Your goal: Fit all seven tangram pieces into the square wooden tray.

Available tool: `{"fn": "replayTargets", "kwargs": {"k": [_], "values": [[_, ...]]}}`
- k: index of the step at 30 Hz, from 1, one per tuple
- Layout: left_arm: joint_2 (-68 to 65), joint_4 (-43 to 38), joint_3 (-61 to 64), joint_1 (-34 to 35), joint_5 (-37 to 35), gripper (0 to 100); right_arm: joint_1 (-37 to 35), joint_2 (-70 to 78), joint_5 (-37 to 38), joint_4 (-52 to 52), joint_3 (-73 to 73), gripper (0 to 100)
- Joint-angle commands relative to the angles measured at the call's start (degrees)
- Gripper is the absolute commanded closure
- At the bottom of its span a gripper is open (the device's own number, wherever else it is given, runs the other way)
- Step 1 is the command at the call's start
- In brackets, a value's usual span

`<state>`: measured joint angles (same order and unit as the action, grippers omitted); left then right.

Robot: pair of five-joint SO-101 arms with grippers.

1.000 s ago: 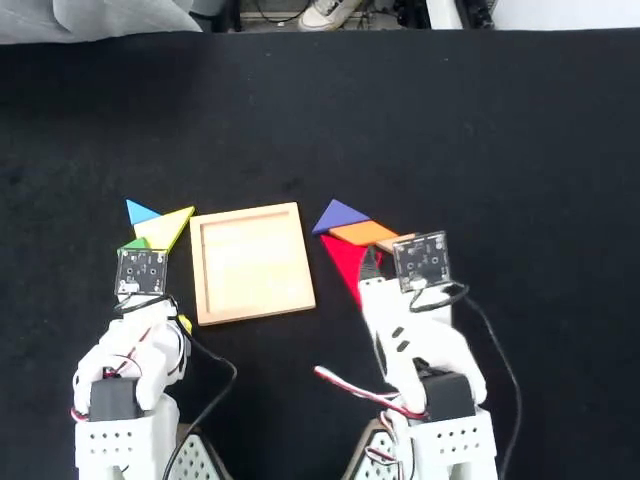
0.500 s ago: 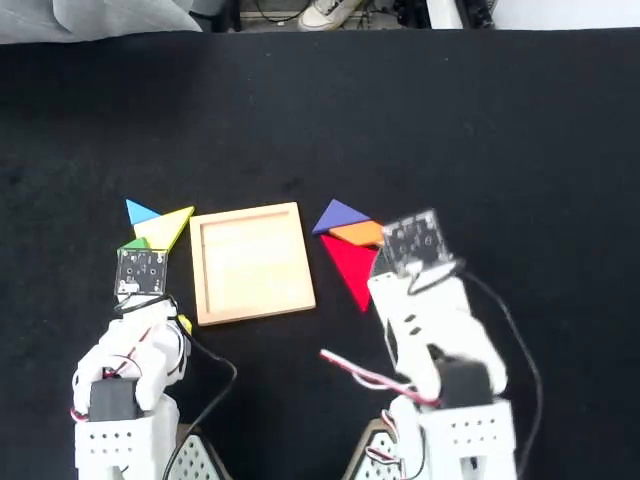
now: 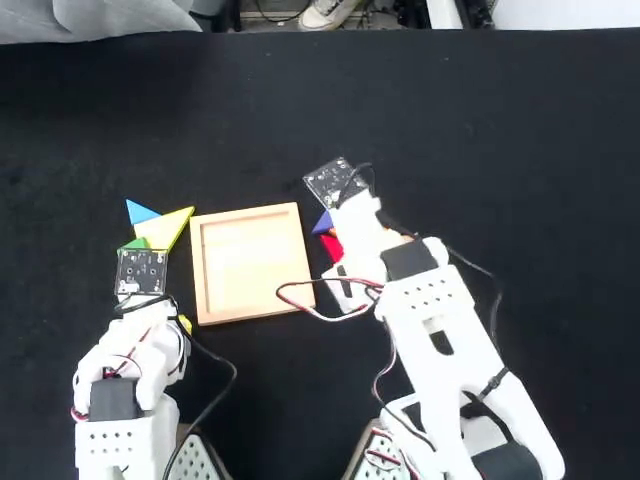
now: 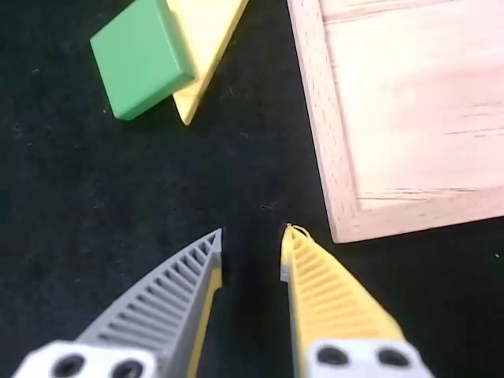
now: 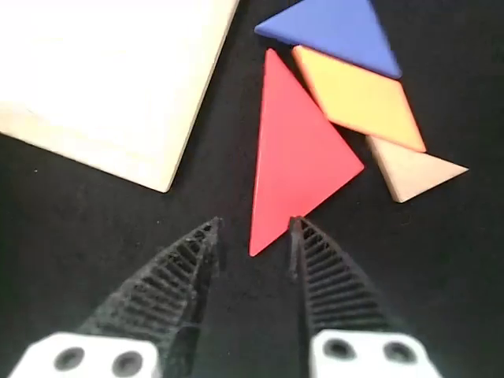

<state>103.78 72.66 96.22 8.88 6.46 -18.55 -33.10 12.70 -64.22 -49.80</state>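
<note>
Left gripper [image 4: 252, 236]: jaws stood slightly apart, empty, just beside the tray [image 3: 250, 265], left of centre; tray held no piece. Right gripper [image 5: 253, 227]: jaws were spread, the red triangle [image 5: 295, 165] tip between them. Piece judged light, stiff, thin, likely slippery; pinch across its two long edges.

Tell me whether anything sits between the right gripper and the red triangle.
Nothing visible: the red triangle points its near corner between the open fingers of the right gripper, on bare black table.
</note>
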Motion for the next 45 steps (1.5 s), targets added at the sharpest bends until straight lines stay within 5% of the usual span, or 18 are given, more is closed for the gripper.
{"fn": "replayTargets", "kwargs": {"k": [1,6,23,33,45], "values": [[0.44,0.18,1.19,-0.48,0.44,87,-1.23,0.57,-0.7,-0.88,3.12,69.7],[0.44,0.18,1.19,-0.48,0.44,87,-0.97,0.57,-0.26,-0.35,2.42,51.4],[0.44,0.18,1.19,-0.48,0.44,87,-0.18,24.92,-0.7,4.84,11.74,56.0],[0.44,0.18,1.19,-0.48,0.44,87,-0.09,25.71,-0.79,5.36,11.47,71.7],[0.44,0.18,1.19,-0.48,0.44,87,0.26,25.45,-0.35,6.51,10.59,71.7]]}}
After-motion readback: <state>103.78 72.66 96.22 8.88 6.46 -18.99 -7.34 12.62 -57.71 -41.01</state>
